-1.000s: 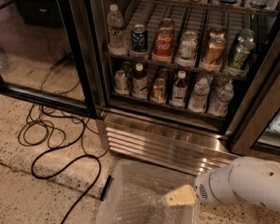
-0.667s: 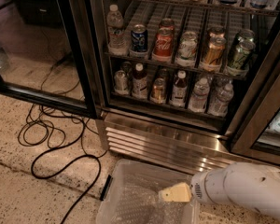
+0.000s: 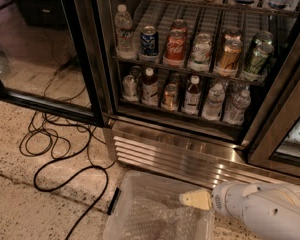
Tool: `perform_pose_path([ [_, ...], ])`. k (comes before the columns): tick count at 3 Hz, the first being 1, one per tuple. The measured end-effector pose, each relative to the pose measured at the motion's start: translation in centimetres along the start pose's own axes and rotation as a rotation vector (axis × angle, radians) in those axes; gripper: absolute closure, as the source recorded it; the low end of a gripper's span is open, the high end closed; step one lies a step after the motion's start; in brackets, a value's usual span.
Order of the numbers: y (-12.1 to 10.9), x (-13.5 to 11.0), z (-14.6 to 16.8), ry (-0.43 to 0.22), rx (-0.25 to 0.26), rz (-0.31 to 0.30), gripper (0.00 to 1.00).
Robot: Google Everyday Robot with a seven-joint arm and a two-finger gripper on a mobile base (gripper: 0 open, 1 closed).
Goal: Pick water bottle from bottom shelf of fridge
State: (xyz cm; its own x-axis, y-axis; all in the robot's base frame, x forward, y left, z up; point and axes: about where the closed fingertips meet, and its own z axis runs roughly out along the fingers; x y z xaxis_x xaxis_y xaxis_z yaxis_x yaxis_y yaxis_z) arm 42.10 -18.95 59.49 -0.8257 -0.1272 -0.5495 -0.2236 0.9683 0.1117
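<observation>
The fridge (image 3: 170, 153) stands open in front of me, with a louvred steel grille at its base. On the bottom shelf (image 3: 176, 114), two clear ribbed water bottles with white caps stand at the right: one (image 3: 213, 101) and another (image 3: 236, 105) beside it. Dark labelled bottles (image 3: 150, 86) and metal cans (image 3: 170, 97) fill the rest of that shelf. My gripper (image 3: 195, 200) is at the end of the white arm (image 3: 262, 209) at the bottom right. It is low, over a plastic bin, well below and in front of the shelf.
A clear plastic bin (image 3: 117, 211) with bubble wrap sits on the floor before the grille. Black cables (image 3: 65, 151) loop over the speckled floor at left. The open glass door (image 3: 40, 49) stands at left. The rack above holds cans and another clear bottle (image 3: 123, 29).
The gripper has shifted slightly over the bin. The bottles, cans and door have not moved.
</observation>
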Motion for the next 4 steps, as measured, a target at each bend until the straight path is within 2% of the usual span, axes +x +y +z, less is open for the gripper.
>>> perform_pose_path([
  [1,-1.3,-0.8,1.0,-0.003,0.011,0.148,0.00],
  [2,-1.2,-0.8,1.1,-0.002,0.010,0.163,0.00],
  [3,-0.9,-1.3,1.3,-0.033,0.000,0.169,0.00],
  [4,-1.9,-2.9,1.9,-0.103,0.010,0.186,0.00],
])
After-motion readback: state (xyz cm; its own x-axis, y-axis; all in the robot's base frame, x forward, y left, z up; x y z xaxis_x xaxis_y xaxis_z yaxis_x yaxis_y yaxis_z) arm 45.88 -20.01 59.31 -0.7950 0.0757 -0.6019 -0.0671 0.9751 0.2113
